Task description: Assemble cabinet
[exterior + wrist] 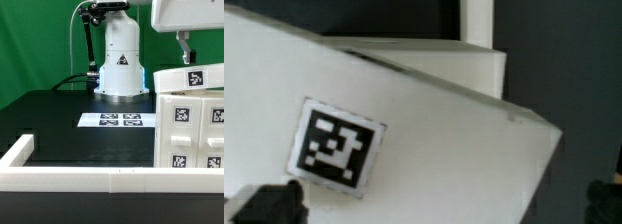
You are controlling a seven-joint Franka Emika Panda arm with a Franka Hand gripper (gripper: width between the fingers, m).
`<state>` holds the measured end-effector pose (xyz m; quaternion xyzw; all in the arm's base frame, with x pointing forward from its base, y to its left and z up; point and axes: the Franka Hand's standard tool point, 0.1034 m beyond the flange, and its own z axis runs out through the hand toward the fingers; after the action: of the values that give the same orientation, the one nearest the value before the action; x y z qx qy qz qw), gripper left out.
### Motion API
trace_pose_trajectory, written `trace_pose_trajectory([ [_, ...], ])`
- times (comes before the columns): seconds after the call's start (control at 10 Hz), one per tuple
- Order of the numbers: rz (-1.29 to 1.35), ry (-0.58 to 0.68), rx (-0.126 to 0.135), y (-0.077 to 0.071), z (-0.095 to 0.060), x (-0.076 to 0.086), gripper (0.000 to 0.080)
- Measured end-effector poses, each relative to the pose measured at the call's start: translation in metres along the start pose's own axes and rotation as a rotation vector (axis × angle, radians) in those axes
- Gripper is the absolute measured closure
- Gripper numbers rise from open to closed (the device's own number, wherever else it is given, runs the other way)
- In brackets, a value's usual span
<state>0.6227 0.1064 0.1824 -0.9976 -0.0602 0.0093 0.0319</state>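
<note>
Two black fingertips [269, 203] of the Franka arm's two-finger gripper [438, 205] stand spread wide and hold nothing. One is over the tagged face of the large white plastic cabinet [420, 120] and the other is past its edge, which looks like a stance for closing on a wall. A black-and-white square tag [335, 142] sits on that face, near the first fingertip. In the exterior view the gripper [183, 50] hangs just above the cabinet [190, 125], which stands on the black table [50, 115]. The long white rail [70, 178] runs in front of the cabinet, probably there to brace it. The marker board [112, 121] lies beside the cabinet toward the exterior view's left. The white robot base [120, 60] rises behind the cabinet on that same side.
</note>
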Motion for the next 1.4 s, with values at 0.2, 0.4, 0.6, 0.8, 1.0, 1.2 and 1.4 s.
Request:
trace_pose_trajectory([
  [0.2,-0.255,0.000,0.000,0.002,0.000,0.000,0.0002],
  [0.4,-0.476,-0.005,0.000,0.003,0.001,-0.001,0.0002],
  [0.6,-0.616,-0.008,-0.010,0.002,-0.002,0.001,0.0002],
  [0.8,-0.745,-0.019,-0.029,0.007,0.000,-0.001,0.0002],
  [1.0,-0.922,-0.035,-0.050,0.014,0.001,-0.001,0.0002],
  [1.2,-0.911,-0.038,-0.051,0.016,0.013,-0.008,0.0002],
  [1.4,-0.913,-0.053,-0.043,0.014,0.023,-0.017,0.0002],
])
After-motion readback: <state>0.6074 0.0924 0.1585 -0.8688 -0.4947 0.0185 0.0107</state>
